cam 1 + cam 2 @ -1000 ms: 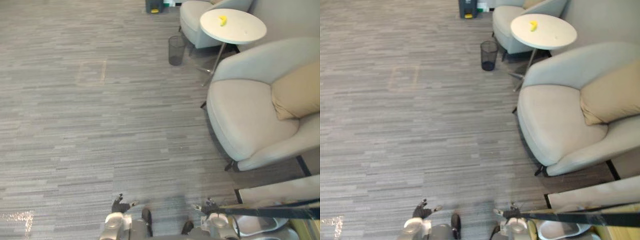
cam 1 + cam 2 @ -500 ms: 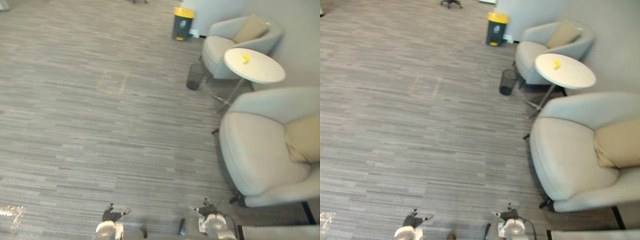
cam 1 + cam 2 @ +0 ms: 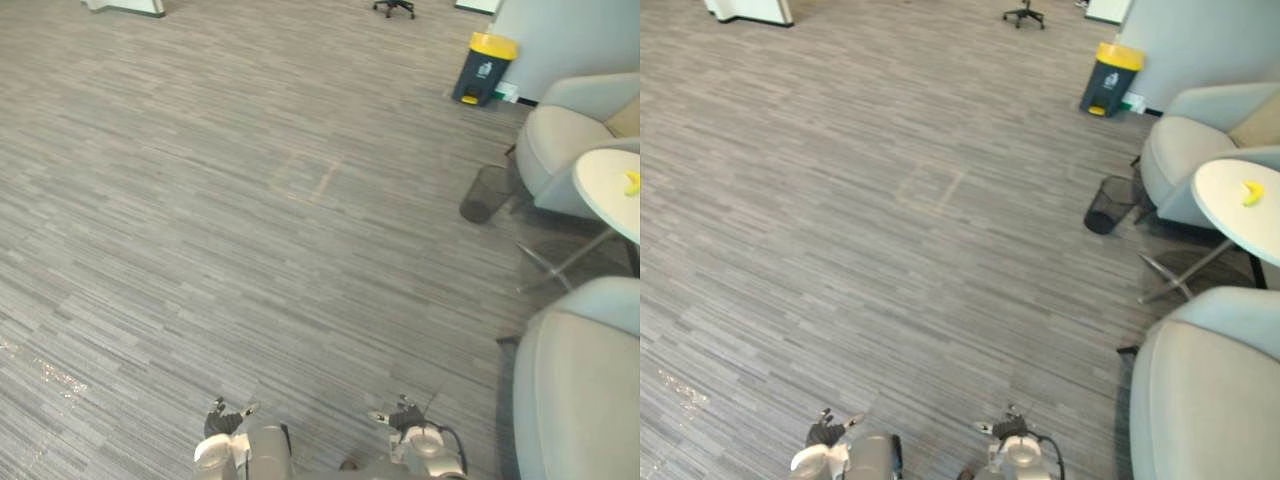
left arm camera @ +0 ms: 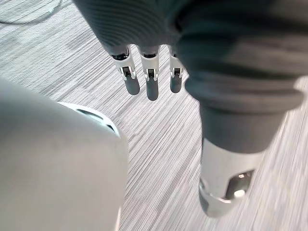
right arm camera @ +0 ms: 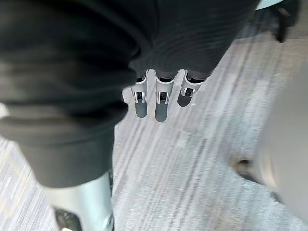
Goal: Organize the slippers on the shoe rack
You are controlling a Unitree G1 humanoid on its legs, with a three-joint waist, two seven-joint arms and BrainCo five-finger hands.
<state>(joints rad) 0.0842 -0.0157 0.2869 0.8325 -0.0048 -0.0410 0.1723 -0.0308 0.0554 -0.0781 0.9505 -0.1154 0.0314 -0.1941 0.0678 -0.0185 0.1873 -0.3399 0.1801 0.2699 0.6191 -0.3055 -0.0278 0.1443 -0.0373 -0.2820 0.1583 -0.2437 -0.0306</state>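
**A:** Where the left eye view runs out at its lower edge, what can you make out?

**B:** Both hands, small and low. The left hand (image 3: 222,420) and right hand (image 3: 405,418) are apart, over grey striped carpet (image 3: 250,250). They're too small there to judge the fingers.

**A:** And toward the right?

**B:** A dark bin (image 3: 485,68) with a yellow lid. A mesh wastebasket (image 3: 485,195) sits just beside a pale armchair (image 3: 560,150). A round white table (image 3: 612,195) is cut off by the edge and has something small and yellow (image 3: 632,183) on it. I cannot tell what that is. A nearer armchair (image 3: 590,390) is also cut off.

**A:** Right eye view?

**B:** Same scene. More of the tabletop shows, and its thin legs.

**A:** Left wrist view?

**B:** The fingers (image 4: 151,84) are straight, side by side, hanging over the carpet and holding nothing.

**A:** Right wrist view?

**B:** Likewise, straight and empty above the carpet. A dark shape (image 5: 285,13) is cut off at the frame's edge, and I cannot tell what it is.
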